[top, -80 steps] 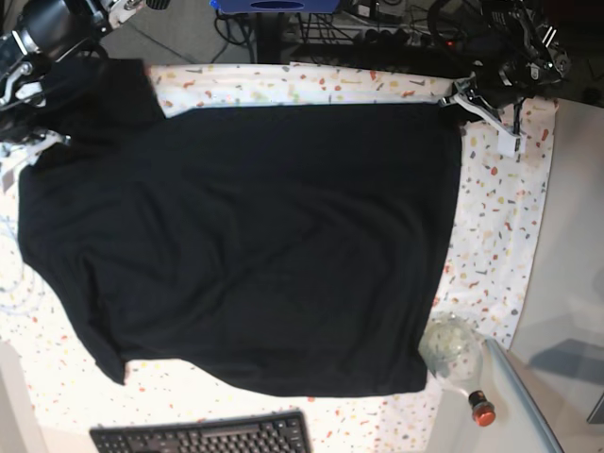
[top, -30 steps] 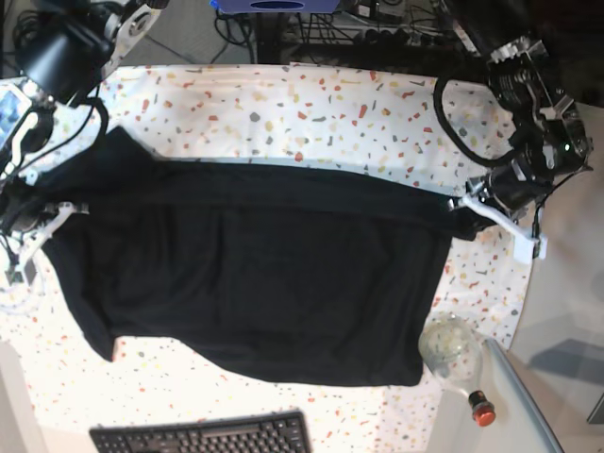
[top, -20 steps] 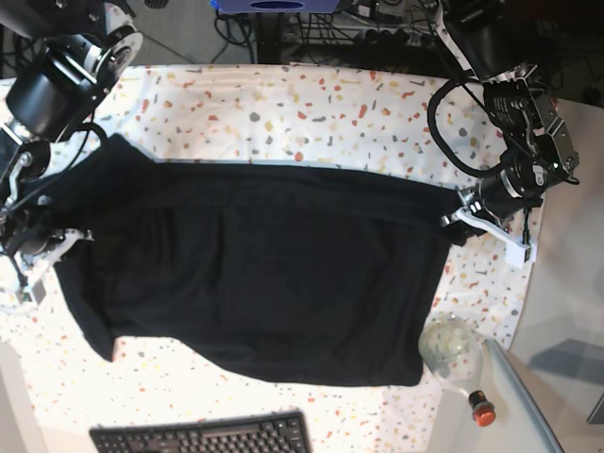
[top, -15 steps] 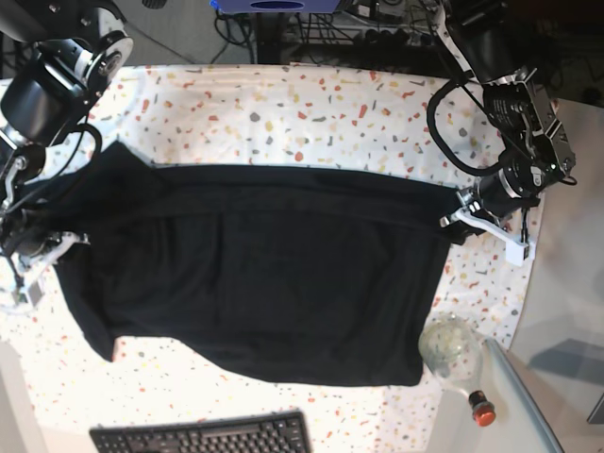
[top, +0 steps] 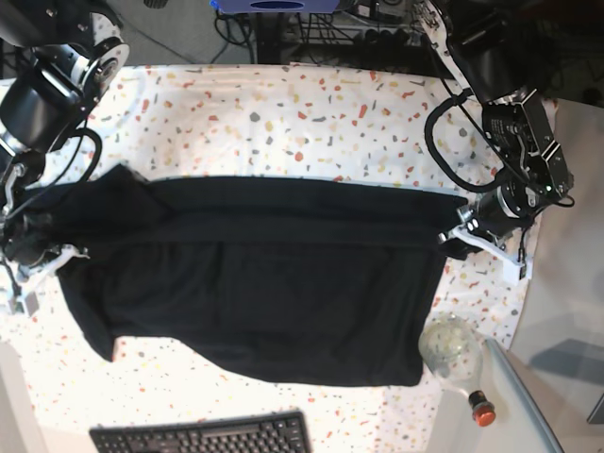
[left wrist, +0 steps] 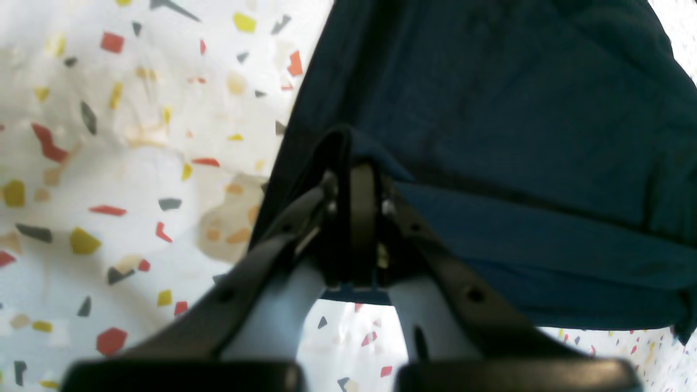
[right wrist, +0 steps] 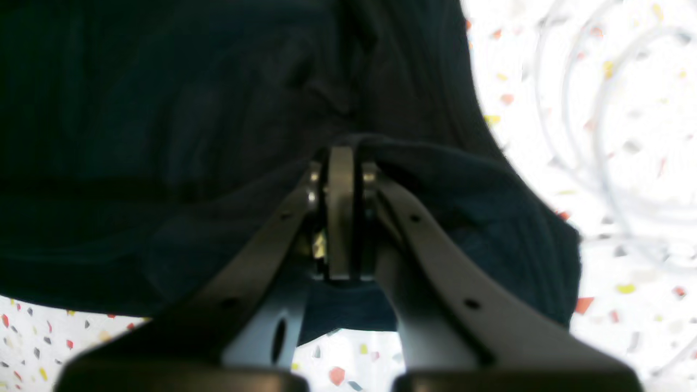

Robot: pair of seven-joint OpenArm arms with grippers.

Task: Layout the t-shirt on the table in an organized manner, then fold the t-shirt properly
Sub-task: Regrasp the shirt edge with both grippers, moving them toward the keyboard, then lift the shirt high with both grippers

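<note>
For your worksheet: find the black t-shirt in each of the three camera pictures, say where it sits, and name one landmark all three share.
Base: the t-shirt spans the middle, pinched at both ends.
Left wrist: it fills the upper right, its edge in the left gripper.
Right wrist: it fills the left and centre, its edge in the right gripper.
Shared landmark: the speckled table.

Robotics lab or research workspace, not a home. Two robot arms [top: 514, 123] mounted at the far edge of a table [top: 311, 113] covered with a speckled white cloth. Loose cables lie in loops on the cloth at the left. A black keyboard [top: 203, 436] sits at the near edge. A clear bottle with a red cap [top: 458, 363] lies near the corner.
</note>
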